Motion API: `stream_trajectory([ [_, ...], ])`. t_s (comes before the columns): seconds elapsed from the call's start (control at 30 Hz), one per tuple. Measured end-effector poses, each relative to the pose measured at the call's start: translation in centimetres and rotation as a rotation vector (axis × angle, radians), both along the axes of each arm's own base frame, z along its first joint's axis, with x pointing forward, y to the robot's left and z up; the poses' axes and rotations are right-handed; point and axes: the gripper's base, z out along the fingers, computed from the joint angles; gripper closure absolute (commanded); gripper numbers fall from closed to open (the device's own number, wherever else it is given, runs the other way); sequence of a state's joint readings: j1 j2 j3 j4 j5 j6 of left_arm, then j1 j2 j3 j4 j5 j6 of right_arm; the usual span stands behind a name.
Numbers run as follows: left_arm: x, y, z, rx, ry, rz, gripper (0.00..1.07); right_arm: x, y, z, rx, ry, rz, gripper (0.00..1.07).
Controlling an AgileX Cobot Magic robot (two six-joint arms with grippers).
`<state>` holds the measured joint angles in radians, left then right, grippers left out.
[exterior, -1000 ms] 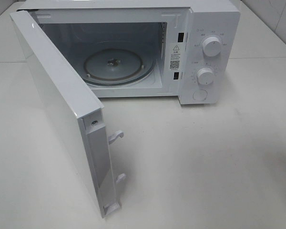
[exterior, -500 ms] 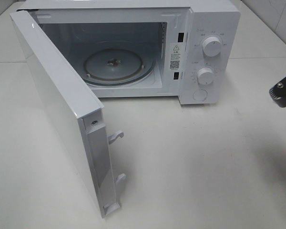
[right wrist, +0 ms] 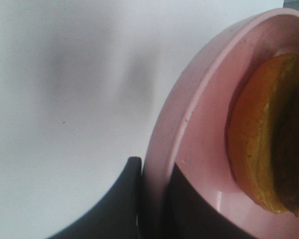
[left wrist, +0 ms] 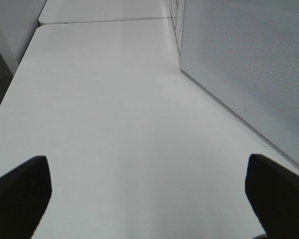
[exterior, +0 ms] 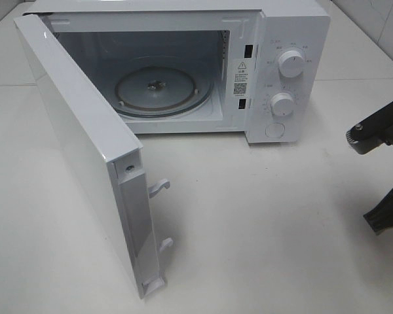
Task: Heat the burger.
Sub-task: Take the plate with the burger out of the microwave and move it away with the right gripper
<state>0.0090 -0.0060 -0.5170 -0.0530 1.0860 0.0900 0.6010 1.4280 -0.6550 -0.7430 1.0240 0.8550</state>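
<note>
Right arm point(exterior: 380, 134) has come further in from the right edge of the high view since half a second ago; more of its black links show now, level with the microwave point(exterior: 183, 72) knobs point(exterior: 291, 63) but well apart from them. Right jaws point(right wrist: 152, 199) are clamped on the rim of the pink plate point(right wrist: 189, 124), one finger on each side of the rim. Burger point(right wrist: 269, 134) sits on that plate, seen edge-on in the wrist view; it is out of the high view. Microwave door point(exterior: 85, 150) stands wide open, glass turntable point(exterior: 158, 89) bare inside. Left jaws point(left wrist: 149, 199) spread wide, holding nothing, over the white tabletop point(left wrist: 104, 114) just beside the door's outer face.
</note>
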Motion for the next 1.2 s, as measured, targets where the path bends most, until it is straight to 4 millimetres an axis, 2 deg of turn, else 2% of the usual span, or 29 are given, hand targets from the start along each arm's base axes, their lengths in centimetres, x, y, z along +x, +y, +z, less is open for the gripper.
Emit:
stream_trajectory([
  [0.43,0.0,0.0,0.0,0.0,0.0,0.0,0.09,1.9,-0.3,-2.9,0.032,-0.003,-0.071,1.06],
  [0.8,0.0,0.0,0.0,0.0,0.0,0.0,0.09,1.6,-0.5,-4.1,0.047,-0.033,-0.091,1.06],
  [1.2,0.0,0.0,0.0,0.0,0.0,0.0,0.09,1.4,-0.6,-6.4,0.048,-0.028,-0.105,1.06],
])
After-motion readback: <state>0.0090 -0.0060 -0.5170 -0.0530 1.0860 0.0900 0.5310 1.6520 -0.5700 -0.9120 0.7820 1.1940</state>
